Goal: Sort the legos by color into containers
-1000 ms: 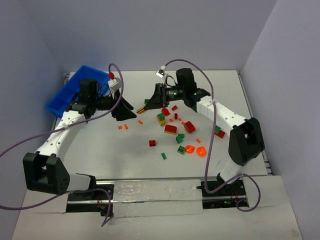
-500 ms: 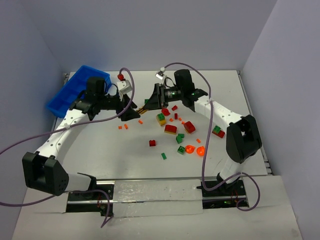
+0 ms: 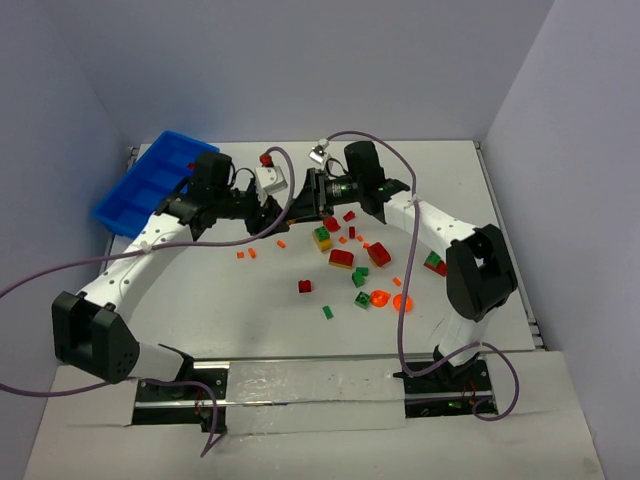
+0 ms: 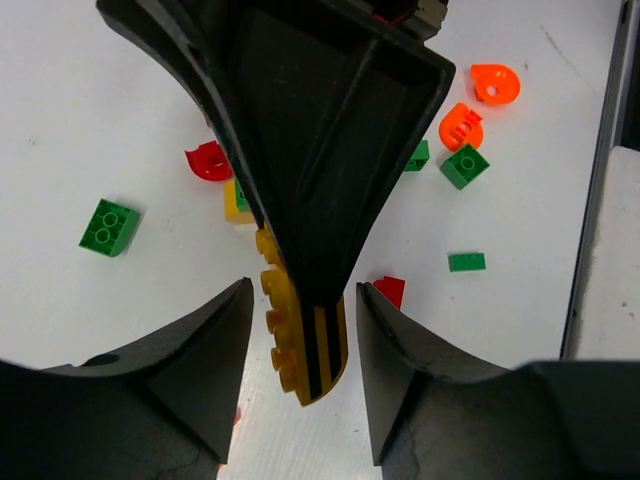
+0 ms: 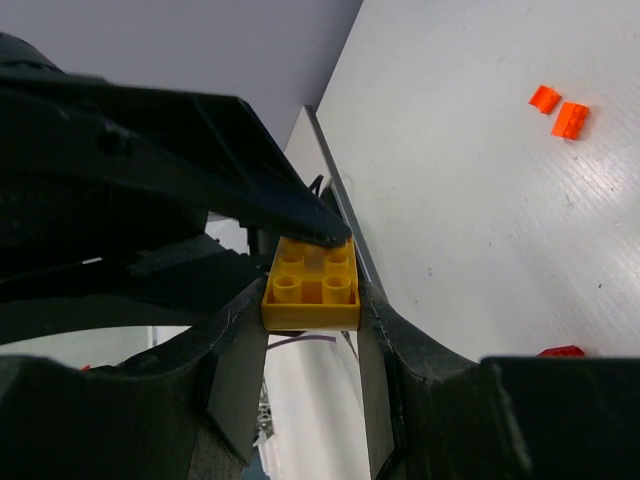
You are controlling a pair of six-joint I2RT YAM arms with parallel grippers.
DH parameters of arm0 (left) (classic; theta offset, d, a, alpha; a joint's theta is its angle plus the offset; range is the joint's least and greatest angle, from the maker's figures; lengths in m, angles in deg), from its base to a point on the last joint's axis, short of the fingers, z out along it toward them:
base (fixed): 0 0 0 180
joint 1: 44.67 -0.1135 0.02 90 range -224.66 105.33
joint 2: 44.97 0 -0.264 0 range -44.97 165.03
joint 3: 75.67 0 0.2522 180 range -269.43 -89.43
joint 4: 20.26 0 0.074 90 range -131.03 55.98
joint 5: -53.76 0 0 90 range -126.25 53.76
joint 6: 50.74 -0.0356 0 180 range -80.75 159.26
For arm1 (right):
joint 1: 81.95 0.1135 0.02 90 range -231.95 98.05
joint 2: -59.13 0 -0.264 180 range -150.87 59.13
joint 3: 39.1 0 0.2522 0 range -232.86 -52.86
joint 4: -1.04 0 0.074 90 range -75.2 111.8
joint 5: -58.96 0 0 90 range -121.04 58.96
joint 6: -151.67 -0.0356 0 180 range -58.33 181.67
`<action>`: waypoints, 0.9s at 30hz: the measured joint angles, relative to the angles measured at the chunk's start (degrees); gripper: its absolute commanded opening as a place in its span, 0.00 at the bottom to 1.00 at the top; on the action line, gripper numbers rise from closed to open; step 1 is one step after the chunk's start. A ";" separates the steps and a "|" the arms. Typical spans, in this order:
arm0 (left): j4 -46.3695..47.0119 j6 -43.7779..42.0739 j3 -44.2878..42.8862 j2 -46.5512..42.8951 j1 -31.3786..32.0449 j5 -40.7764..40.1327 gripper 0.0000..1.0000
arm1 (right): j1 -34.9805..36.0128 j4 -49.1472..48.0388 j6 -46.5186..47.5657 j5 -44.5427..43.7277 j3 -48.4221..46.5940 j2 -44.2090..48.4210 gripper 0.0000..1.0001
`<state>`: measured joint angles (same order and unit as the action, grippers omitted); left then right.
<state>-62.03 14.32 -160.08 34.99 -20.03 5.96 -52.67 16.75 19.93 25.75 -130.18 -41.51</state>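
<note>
My right gripper point(image 5: 311, 300) is shut on a yellow brick point(image 5: 310, 275) and holds it above the table at the back centre point(image 3: 303, 205). In the left wrist view the brick point(image 4: 305, 350) hangs between my left gripper's point(image 4: 303, 292) open jaws, with a gap on each side. My left gripper point(image 3: 272, 218) meets the right one tip to tip. Neither left finger point(image 5: 300, 205) touches the brick yet. The blue bin point(image 3: 150, 180) sits at the back left, behind the left arm. Loose legos lie at centre right: a red brick point(image 3: 341, 258), a green and yellow one point(image 3: 322, 238), translucent orange pieces point(image 3: 380, 298).
Small orange bits point(image 3: 246, 253) lie left of the cluster. A small red brick point(image 3: 304, 286) and a green one point(image 3: 327, 312) lie nearer the front. Walls close in the table at the back and sides. Purple cables arch over both arms.
My left arm has swung right, away from the blue bin, and brought its open jaws around the yellow brick. The right gripper has stayed nearly still with the brick.
</note>
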 measured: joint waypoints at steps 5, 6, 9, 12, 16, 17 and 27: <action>-0.07 -1.82 0.00 0.42 1.62 -3.15 0.31 | -0.01 -0.64 -0.87 0.15 0.00 -0.04 0.00; -0.05 -1.94 0.00 0.42 1.65 -3.58 0.25 | -0.01 -0.68 -1.01 -0.02 0.00 -0.08 0.00; -0.05 -2.20 0.00 0.42 1.86 -4.60 0.04 | -0.02 -0.71 -1.06 -0.35 0.02 -0.11 0.29; 0.01 -1.90 0.00 0.40 1.65 -5.13 0.00 | -0.09 -0.69 -1.10 -0.56 0.02 -0.11 0.78; -0.32 0.08 0.58 0.29 -3.41 -3.19 0.00 | -1.60 -1.13 -0.65 -0.12 0.04 -0.11 0.93; -0.22 0.68 0.85 0.29 -6.08 -2.59 0.00 | -2.30 -1.20 -0.41 0.01 0.04 -0.11 0.94; 5.41 13.55 -6.97 12.62 -32.11 -4.68 0.00 | -14.70 4.67 6.80 -3.65 0.02 0.78 0.96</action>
<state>-56.62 27.87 -167.06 47.61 -52.13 1.28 -67.37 21.42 26.72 22.10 -130.16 -40.73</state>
